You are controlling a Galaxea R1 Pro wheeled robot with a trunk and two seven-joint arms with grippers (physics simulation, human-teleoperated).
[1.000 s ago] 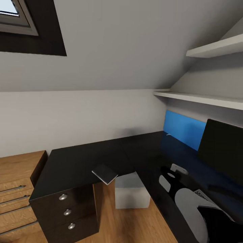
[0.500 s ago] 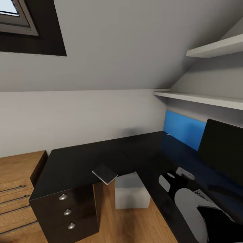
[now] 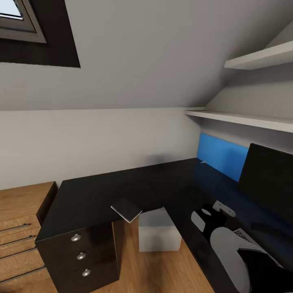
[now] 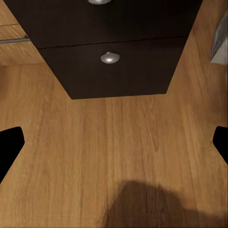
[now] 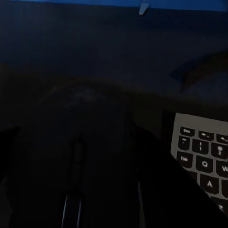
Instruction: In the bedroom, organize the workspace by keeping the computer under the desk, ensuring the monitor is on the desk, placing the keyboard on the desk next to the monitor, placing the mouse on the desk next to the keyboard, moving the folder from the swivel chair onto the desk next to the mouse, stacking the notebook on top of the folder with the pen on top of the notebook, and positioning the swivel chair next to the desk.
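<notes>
Nudged a touch further along the desk (image 3: 101, 191) toward the monitor (image 3: 268, 179) than a second ago, now nearly halted: right claw (image 5: 80, 152). Flanks the mouse (image 5: 90, 156), just beside the keyboard (image 5: 204, 156); too dark to tell whether clamped. Suggests mouse placement almost done. Left claw (image 4: 114, 142) spread wide above the floor (image 4: 114, 166).

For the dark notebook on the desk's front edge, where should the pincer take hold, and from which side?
Probably at the corner of the notebook jutting past the desk front edge, approached from the open floor side. It lies flat and thin, so the overhang lets one finger slip beneath and one above.
</notes>
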